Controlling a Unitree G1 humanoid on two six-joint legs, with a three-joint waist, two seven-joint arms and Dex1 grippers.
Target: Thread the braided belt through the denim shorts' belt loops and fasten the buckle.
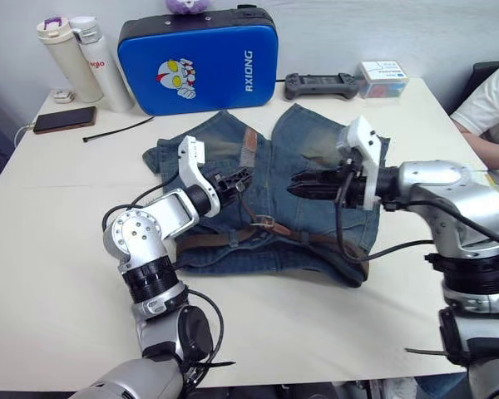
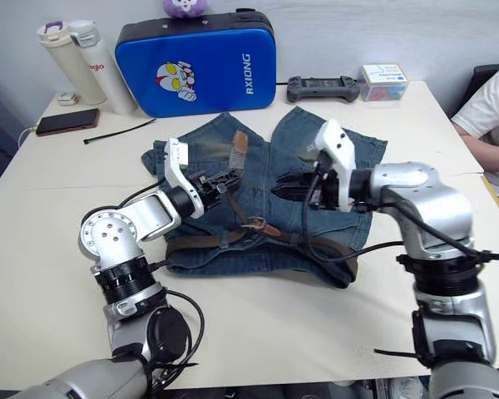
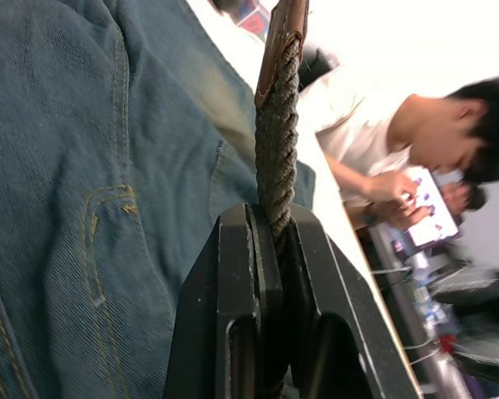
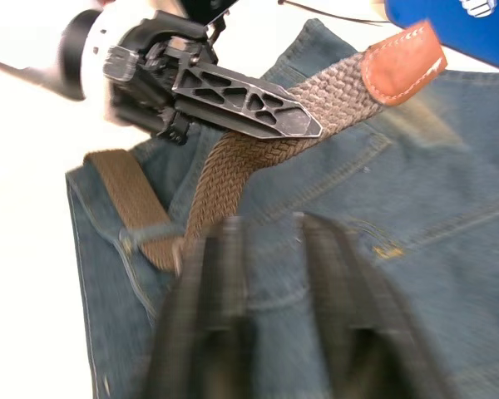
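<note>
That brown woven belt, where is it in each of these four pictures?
Left eye view: braided belt rises from the left gripper over the denim shorts.
Right eye view: same, at centre.
Left wrist view: clamped between fingers.
Right wrist view: upper middle.
Shared landmark: the shorts.

left gripper (image 1: 237,181) jaws clamped shut, arm bent inward, right gripper (image 1: 303,184) jaws slightly parted, pointing toward it

Blue case (image 1: 198,60), bottles (image 1: 85,58), phone (image 1: 64,120)
</note>
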